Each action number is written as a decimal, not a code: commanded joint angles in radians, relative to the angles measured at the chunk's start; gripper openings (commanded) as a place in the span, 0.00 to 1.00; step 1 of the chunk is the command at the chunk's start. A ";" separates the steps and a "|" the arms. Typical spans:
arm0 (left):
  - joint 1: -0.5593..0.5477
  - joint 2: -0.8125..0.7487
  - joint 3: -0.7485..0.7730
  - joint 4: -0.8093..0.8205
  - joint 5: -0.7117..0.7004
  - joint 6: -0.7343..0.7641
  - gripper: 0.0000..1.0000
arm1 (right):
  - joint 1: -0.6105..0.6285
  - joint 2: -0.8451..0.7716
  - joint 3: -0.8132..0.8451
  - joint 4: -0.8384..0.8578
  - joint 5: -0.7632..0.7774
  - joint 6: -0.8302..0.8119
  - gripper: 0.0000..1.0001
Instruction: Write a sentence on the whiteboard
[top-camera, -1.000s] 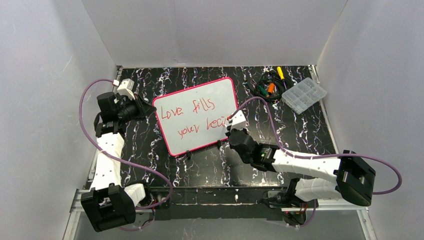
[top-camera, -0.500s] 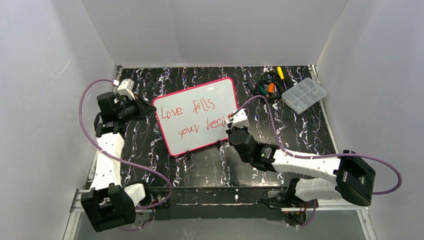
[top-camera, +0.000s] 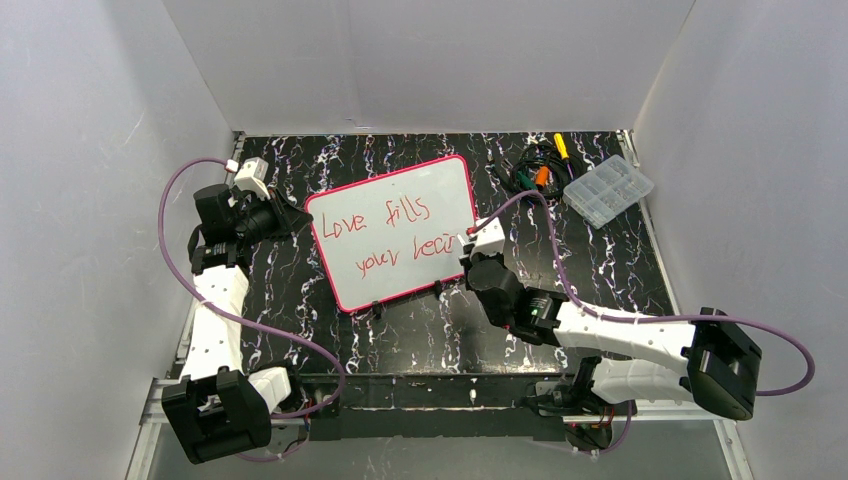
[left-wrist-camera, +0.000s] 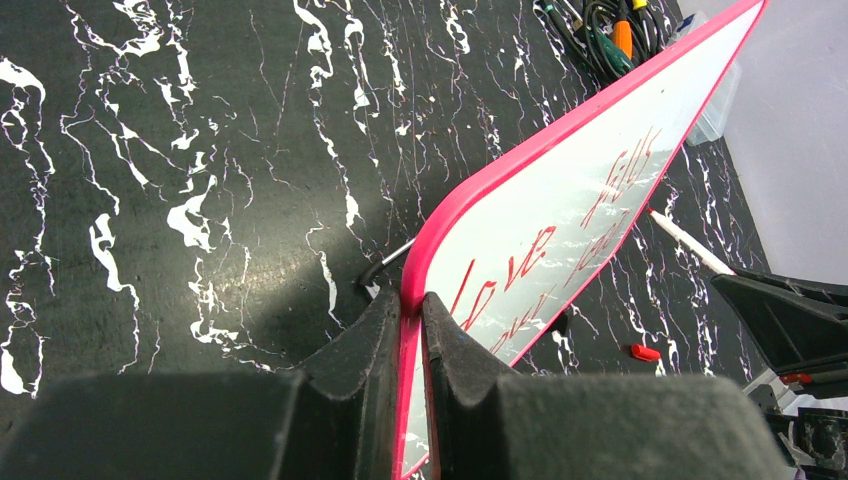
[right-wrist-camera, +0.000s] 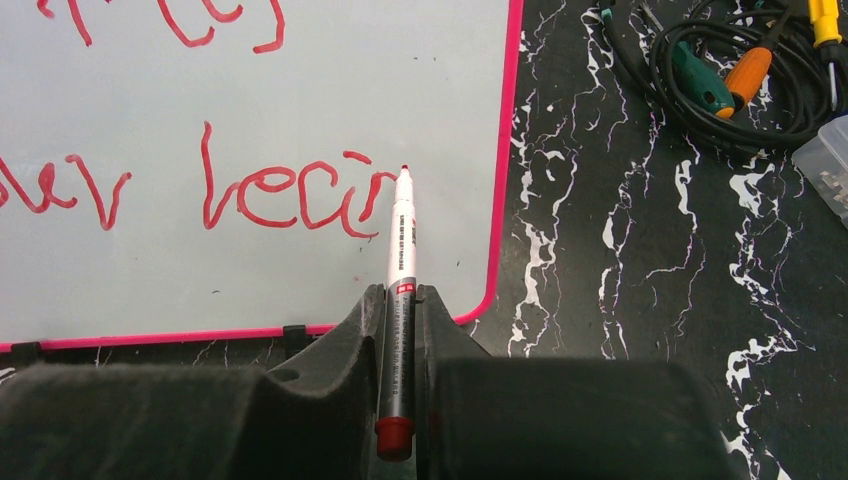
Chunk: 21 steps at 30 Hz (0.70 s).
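Note:
The whiteboard (top-camera: 395, 230) with its pink-red rim lies tilted on the dark marbled table. The sentence (top-camera: 385, 235) in red reads "Love fills" and below it "your hea" with one more stroke; it also shows in the right wrist view (right-wrist-camera: 290, 195) and the left wrist view (left-wrist-camera: 520, 265). My left gripper (top-camera: 290, 215) is shut on the whiteboard's left edge (left-wrist-camera: 410, 300). My right gripper (top-camera: 478, 250) is shut on a red marker (right-wrist-camera: 398, 290); its tip (right-wrist-camera: 404, 170) sits at the end of the last word, near the board's right rim.
A coil of black cables with orange, green and yellow tool handles (top-camera: 540, 165) lies at the back right. A clear plastic compartment box (top-camera: 608, 190) stands beside it. A small red marker cap (left-wrist-camera: 640, 352) lies on the table near the board's front edge.

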 joint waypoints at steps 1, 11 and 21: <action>0.001 -0.026 -0.015 -0.005 0.020 -0.001 0.02 | -0.002 -0.001 0.006 0.042 0.015 0.003 0.01; 0.000 -0.021 -0.013 -0.005 0.020 -0.002 0.02 | -0.003 0.037 0.012 0.057 -0.015 -0.002 0.01; -0.001 -0.021 -0.012 -0.005 0.020 -0.001 0.02 | -0.005 0.084 0.030 0.027 -0.008 0.010 0.01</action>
